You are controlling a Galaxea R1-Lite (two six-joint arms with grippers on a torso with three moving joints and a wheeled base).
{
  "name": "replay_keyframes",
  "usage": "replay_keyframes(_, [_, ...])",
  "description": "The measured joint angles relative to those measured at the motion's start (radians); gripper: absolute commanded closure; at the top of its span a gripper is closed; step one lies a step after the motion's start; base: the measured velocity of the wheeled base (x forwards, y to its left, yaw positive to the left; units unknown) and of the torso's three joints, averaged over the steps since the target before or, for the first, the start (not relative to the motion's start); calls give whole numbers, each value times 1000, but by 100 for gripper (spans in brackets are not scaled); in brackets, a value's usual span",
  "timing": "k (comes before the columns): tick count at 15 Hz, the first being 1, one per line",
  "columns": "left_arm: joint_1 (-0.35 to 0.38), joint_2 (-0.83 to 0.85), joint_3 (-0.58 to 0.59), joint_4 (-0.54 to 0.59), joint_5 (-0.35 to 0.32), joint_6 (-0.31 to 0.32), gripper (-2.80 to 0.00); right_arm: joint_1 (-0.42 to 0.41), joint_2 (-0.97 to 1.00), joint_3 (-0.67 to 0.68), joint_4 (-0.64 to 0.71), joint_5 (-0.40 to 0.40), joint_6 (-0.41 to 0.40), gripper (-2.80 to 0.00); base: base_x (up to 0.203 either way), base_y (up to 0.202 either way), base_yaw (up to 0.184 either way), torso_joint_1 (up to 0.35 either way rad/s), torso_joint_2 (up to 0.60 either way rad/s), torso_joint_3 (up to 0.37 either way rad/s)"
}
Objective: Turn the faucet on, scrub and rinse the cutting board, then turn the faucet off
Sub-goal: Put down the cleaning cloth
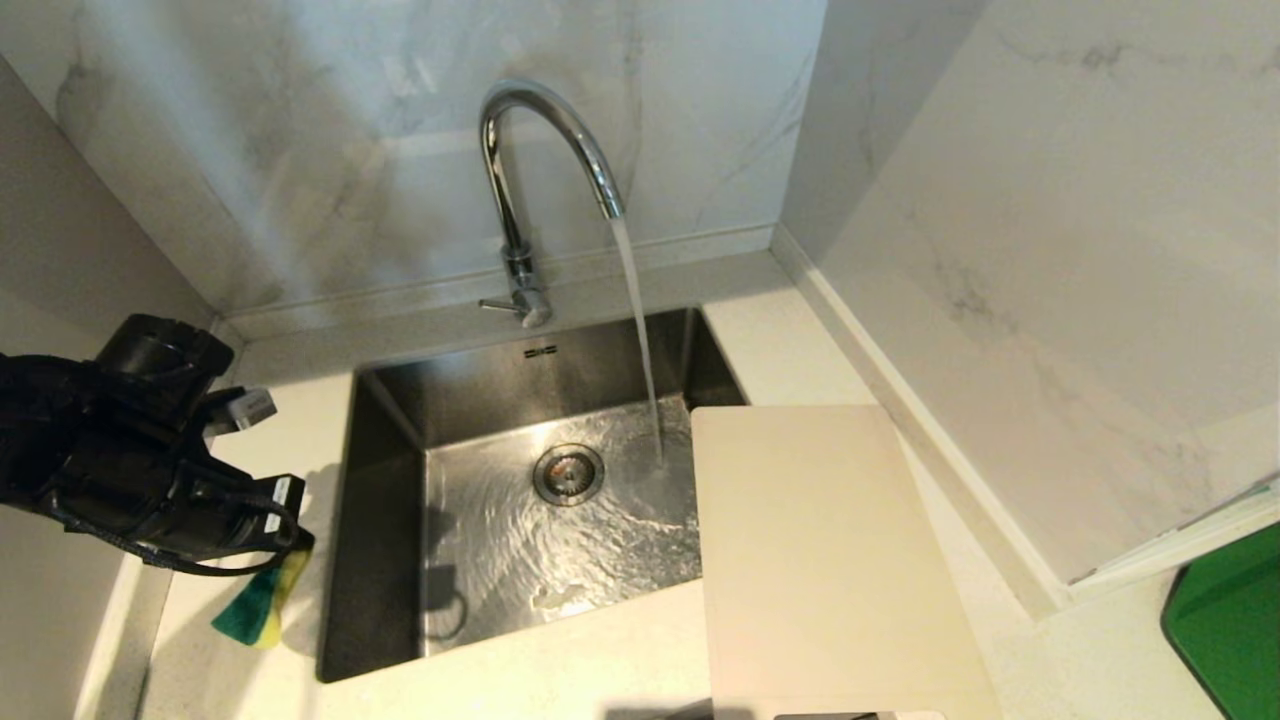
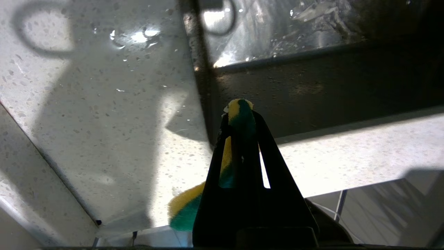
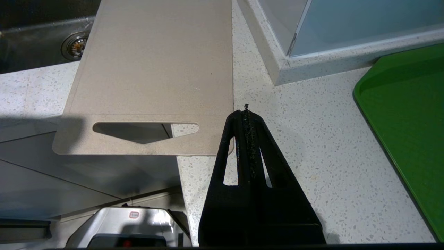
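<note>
The chrome faucet stands behind the sink and a stream of water runs from its spout into the basin. The beige cutting board lies flat on the counter right of the sink, one corner over the basin, its handle cut-out toward the counter's front edge. My left gripper is shut on a green-and-yellow sponge, held above the counter left of the sink. My right gripper is shut and empty, well above the counter by the board's near right corner; it does not show in the head view.
A green tray sits at the far right of the counter. Marble walls close in behind and on the right, with a glass-edged ledge beyond the board. The drain lies mid-basin under rippling water.
</note>
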Motion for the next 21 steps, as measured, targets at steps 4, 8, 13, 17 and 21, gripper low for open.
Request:
replay_keyframes(4, [112, 41, 15, 1, 0, 80, 0, 0, 0, 0, 0, 0, 0, 0, 0, 0, 0, 0, 0, 0])
replay_keyframes(8, [228, 89, 21, -4, -4, 124, 0, 0, 0, 0, -1, 0, 0, 0, 0, 0, 0, 0, 0, 0])
replay_keyframes(13, [261, 139, 24, -47, -12, 121, 0, 0, 0, 0, -2, 1, 0, 0, 0, 0, 0, 0, 0, 0])
replay_keyframes(17, [263, 200, 50, -155, -25, 118, 0, 0, 0, 0, -2, 1, 0, 0, 0, 0, 0, 0, 0, 0])
replay_keyframes(21, [257, 236, 53, -195, -24, 120, 0, 0, 0, 0, -2, 1, 0, 0, 0, 0, 0, 0, 0, 0])
